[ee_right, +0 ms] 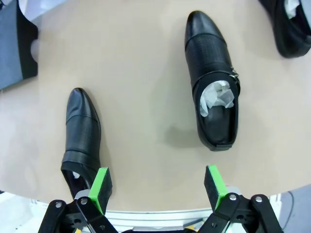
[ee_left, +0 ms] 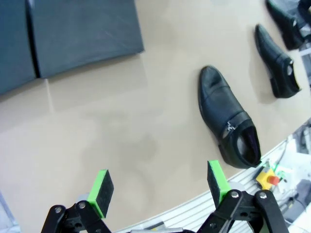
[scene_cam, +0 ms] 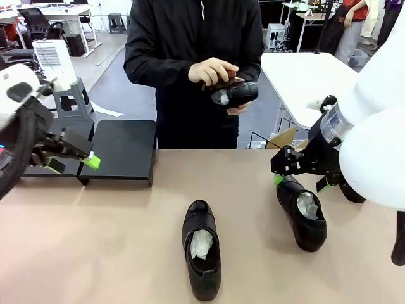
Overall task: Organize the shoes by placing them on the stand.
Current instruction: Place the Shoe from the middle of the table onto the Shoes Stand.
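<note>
A person across the table holds one glossy black shoe [scene_cam: 235,94] in one hand and a brush against it in the other. A paper-stuffed shoe [scene_cam: 201,248] lies mid-table and another [scene_cam: 302,212] lies to the right. My right gripper [scene_cam: 300,182] hovers open just above that right one. In the right wrist view my right gripper [ee_right: 157,187] is empty, with three shoes beyond it [ee_right: 214,87], [ee_right: 82,136], [ee_right: 291,24]. My left gripper [scene_cam: 74,163] hangs open and empty in front of the black stand [scene_cam: 120,149]. In the left wrist view my left gripper [ee_left: 159,187] stands over bare table, the stand [ee_left: 73,34] beyond and shoes [ee_left: 228,119], [ee_left: 277,60] to the right.
The table's near edge [ee_left: 252,194] runs close under both wrist views, with a yellow box with a red button [ee_left: 268,178] beyond it. A white table [scene_cam: 310,76] and a cardboard box [scene_cam: 283,137] stand behind on the right.
</note>
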{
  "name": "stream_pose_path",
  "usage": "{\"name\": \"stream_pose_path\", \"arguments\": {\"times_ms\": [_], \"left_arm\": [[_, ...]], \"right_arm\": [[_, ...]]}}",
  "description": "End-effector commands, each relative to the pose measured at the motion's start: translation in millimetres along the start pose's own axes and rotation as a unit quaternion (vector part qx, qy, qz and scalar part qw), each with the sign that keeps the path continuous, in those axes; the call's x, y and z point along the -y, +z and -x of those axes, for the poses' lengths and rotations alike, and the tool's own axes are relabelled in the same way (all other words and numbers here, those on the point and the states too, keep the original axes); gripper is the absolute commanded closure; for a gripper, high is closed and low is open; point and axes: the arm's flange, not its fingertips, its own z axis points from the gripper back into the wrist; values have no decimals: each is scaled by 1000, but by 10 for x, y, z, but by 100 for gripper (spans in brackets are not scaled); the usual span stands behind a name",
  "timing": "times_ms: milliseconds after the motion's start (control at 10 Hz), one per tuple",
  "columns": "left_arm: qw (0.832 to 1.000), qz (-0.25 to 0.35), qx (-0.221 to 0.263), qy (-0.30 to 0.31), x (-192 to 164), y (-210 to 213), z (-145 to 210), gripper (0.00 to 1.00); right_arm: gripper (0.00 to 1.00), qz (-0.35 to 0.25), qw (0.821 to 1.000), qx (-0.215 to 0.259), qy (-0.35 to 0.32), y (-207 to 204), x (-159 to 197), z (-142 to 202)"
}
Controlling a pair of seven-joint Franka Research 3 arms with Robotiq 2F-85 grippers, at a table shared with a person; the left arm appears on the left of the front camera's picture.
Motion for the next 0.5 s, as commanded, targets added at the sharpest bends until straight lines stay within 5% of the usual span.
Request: {"name": "stream_pose_path", "arguments": {"times_ms": [0, 200, 400], "left_arm": [[999, -46, -19, 9, 755, -473, 495, 0], [997, -34, -42, 57, 1120, -765, 702, 0], [998, -40, -39, 20, 1219, -561, 440, 0]], "right_arm": [[0, -8, 1000, 0, 1, 8, -12, -4], [0, -8, 1000, 0, 1, 8, -12, -4], [0, -8, 1000, 0, 1, 8, -12, -4]]}}
